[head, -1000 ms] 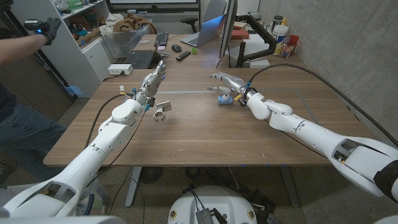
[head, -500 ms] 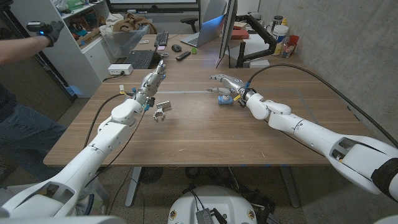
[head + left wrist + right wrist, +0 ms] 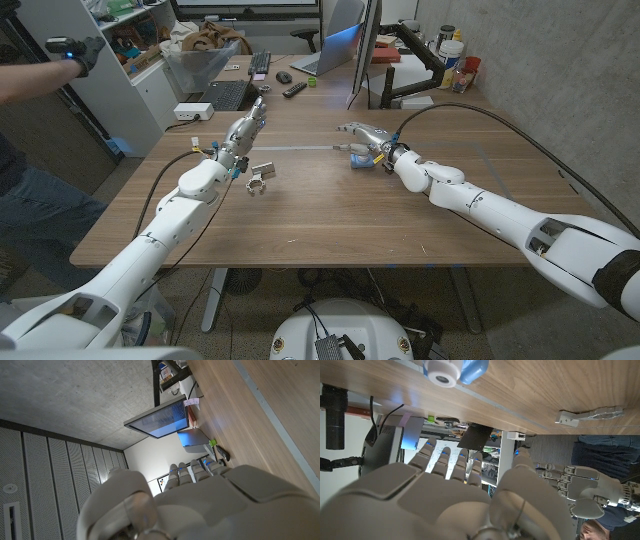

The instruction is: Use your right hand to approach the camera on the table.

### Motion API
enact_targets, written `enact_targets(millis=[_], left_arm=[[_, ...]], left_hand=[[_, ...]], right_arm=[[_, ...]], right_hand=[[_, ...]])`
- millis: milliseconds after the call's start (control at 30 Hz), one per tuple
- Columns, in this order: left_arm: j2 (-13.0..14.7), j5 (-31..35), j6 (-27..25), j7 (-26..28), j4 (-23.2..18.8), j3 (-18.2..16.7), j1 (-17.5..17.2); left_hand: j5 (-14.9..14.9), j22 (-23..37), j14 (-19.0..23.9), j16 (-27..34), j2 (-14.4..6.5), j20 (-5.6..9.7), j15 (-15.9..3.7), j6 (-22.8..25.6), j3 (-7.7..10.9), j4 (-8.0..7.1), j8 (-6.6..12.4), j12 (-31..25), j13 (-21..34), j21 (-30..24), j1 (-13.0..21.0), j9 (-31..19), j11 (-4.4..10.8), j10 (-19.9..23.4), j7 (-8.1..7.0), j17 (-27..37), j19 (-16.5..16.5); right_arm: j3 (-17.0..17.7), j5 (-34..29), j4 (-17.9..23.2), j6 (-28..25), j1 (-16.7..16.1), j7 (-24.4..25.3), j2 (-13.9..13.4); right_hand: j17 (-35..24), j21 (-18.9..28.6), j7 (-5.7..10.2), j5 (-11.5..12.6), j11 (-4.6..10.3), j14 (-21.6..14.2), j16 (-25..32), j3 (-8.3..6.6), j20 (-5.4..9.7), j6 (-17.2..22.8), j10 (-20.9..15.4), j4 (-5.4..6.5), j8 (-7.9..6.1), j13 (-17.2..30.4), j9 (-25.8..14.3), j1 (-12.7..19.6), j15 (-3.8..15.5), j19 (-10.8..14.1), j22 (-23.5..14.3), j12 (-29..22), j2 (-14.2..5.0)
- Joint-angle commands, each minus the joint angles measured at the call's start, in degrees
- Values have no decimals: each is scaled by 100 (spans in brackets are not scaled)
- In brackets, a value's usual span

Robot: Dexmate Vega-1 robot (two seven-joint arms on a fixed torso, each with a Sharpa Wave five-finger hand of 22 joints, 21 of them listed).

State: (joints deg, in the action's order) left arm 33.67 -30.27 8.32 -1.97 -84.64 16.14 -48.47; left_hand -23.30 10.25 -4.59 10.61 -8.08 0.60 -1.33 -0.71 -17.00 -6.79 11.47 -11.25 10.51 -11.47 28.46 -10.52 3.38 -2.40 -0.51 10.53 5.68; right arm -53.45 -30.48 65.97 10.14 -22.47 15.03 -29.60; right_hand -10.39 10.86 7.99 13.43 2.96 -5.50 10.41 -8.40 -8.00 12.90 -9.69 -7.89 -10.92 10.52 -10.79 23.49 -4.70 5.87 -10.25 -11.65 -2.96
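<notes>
Wooden table (image 3: 330, 215) is carrying everything you are working with, so start there: its near half is bare, and the clutter of a keyboard (image 3: 259, 63), a laptop (image 3: 335, 45) and a monitor (image 3: 364, 50) is sitting along the far edge, well apart from your arms.

Your 2 arms are reaching in from the near corners. Your left hand (image 3: 243, 130) is waiting toward the far left of the table, fingers straight and apart, holding nothing; it is staying out of the way, since the task is not calling on it. A small metal bracket (image 3: 260, 177) is lying just beside your left forearm, untouched.

Your right hand (image 3: 363, 133) is hovering near the table's middle with its fingers spread and extended, gripping nothing, which suits an approach rather than a grasp. The wrist view is showing those fingers (image 3: 440, 462) pointing out past the far edge.

Smallest of all, the camera (image 3: 361, 159), a little blue body with a round white lens, is resting on the table just beside and under your right hand, on its near side. In the right wrist view the camera (image 3: 451, 370) is sitting behind the fingertips, so you are judged to be almost there; whether hand and camera are touching cannot be told.
</notes>
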Motion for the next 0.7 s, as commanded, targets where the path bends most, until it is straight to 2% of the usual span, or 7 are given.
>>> enact_targets(millis=[33, 700], left_arm=[[9, -15, 9, -48, 85, -2, 8], [-7, 18, -36, -43, 126, 36, 54]], left_hand=[[17, 21, -23, 15, 4, -46, 29, -20, -8, 12, 2, -13, 34, 3, 76, -23, 14, -24, 7, 16, 12], [25, 22, -32, 16, 3, -52, 26, -24, -8, 10, 0, -14, 34, 1, 84, -24, 3, -27, 3, 17, 18]], right_arm=[[-190, -160, -102, -165, 105, -33, 57], [-330, -162, -375, -79, 242, 28, 122]], right_hand=[[-19, -1, 10, 39, 1, 9, 9, 0, -74, 30, 32, 22, -36, 25, -12, 9, 26, -10, -22, -7, 17], [-17, 10, 24, 40, 11, 13, 17, 3, -98, 56, 26, 26, -43, 25, -13, 8, 46, -19, -23, -18, 22]])
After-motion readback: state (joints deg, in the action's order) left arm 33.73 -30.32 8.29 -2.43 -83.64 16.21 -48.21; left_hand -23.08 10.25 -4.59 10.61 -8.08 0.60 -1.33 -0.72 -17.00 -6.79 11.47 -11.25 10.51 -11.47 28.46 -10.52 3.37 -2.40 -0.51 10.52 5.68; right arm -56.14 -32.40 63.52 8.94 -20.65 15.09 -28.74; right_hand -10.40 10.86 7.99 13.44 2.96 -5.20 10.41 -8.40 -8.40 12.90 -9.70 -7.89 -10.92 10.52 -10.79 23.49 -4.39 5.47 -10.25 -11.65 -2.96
